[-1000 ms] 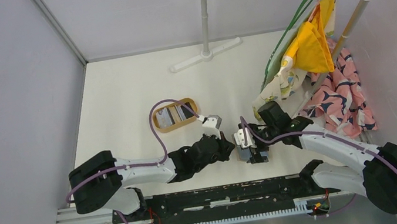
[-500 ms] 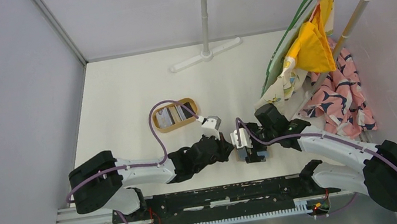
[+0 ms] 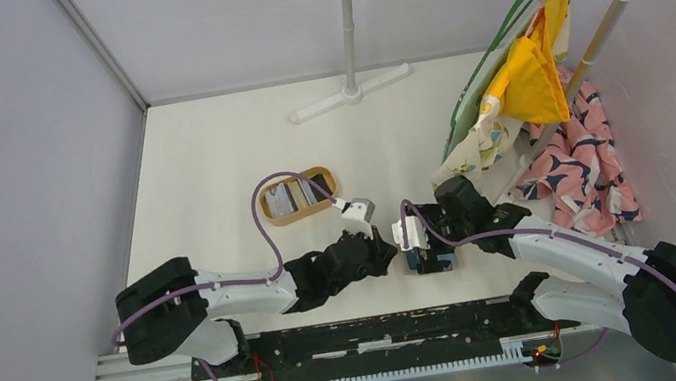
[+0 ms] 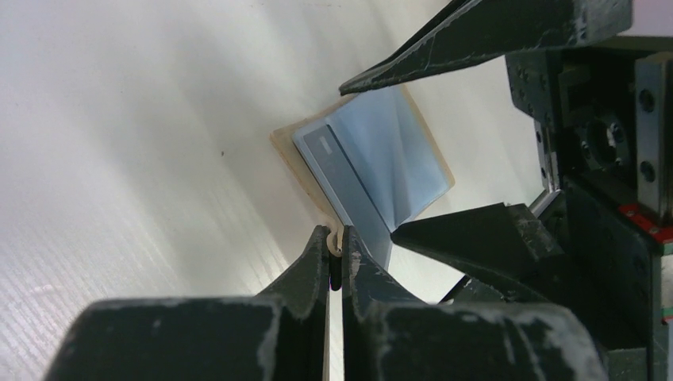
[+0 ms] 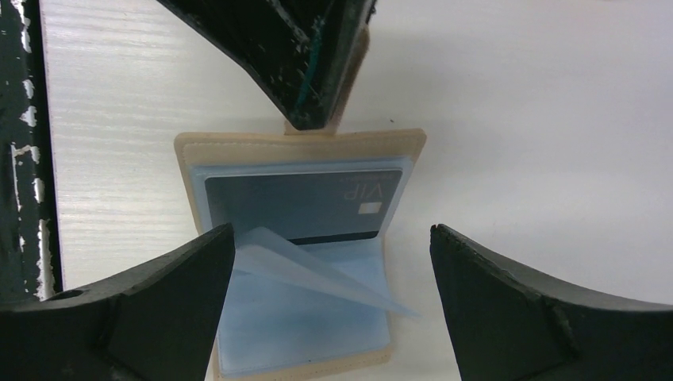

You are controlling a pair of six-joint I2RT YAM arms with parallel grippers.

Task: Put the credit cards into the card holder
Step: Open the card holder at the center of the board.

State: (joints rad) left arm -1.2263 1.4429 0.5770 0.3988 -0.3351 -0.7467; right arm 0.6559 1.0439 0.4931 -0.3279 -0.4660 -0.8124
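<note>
Wooden tray [image 3: 269, 213] at left, credit cards [image 3: 283, 199] inside. Left hand [image 4: 336, 258] pinched tight on beige tab of card holder [image 4: 381, 151] (open on tabletop [image 3: 208, 159], blue lining showing). Dark card [image 5: 301, 205] in holder pocket. Right hand [image 5: 331, 234] wide, fingers either side of holder.

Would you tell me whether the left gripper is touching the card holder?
Touching. The left wrist view shows the left gripper pinched shut on the card holder's beige edge tab.
</note>
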